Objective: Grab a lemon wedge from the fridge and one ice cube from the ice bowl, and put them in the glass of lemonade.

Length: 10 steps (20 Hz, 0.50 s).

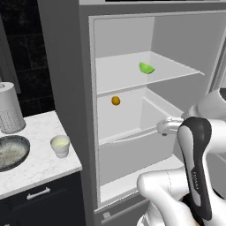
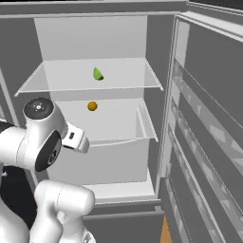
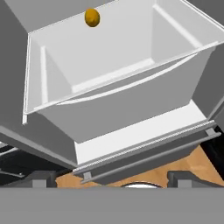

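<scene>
Left base view cuts off ice bowl (image 1: pixel 11 152).

The ice bowl (image 1: pixel 11 152) is cut by the left edge of the left base view, so its far left rim is lost. The paper-towel roll (image 1: pixel 9 108) is clipped there too. The fridge (image 1: pixel 66 88) runs past the top edge. The hand's fingertips (image 3: pixel 43 178) are clear of the bottom edge in the hand view.
</scene>
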{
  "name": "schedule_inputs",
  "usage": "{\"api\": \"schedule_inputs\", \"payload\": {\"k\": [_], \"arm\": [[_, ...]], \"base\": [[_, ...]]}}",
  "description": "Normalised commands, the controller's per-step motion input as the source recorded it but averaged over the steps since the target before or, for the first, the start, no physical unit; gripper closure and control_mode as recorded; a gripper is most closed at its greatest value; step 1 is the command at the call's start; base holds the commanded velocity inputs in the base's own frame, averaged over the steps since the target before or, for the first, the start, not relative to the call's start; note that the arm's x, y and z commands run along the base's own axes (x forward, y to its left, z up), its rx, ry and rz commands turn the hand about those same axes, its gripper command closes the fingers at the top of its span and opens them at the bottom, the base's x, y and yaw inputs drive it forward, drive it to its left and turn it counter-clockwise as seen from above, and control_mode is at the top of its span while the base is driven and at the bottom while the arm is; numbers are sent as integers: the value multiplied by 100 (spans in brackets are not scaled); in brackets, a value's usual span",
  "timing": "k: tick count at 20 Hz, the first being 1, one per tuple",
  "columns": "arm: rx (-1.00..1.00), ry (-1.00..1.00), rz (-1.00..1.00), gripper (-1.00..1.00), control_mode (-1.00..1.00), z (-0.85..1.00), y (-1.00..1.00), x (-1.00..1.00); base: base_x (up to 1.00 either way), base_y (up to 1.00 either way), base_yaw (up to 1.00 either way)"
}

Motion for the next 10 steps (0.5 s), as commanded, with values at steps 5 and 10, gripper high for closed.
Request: {"api": "schedule_inputs", "payload": {"k": [5,10], "arm": [[0,-20,3,-100,-100,41,-9,-13],[-2,-23,0,-100,-100,66,0,0]], "base": [[0,0,0],[0,0,0]]}}
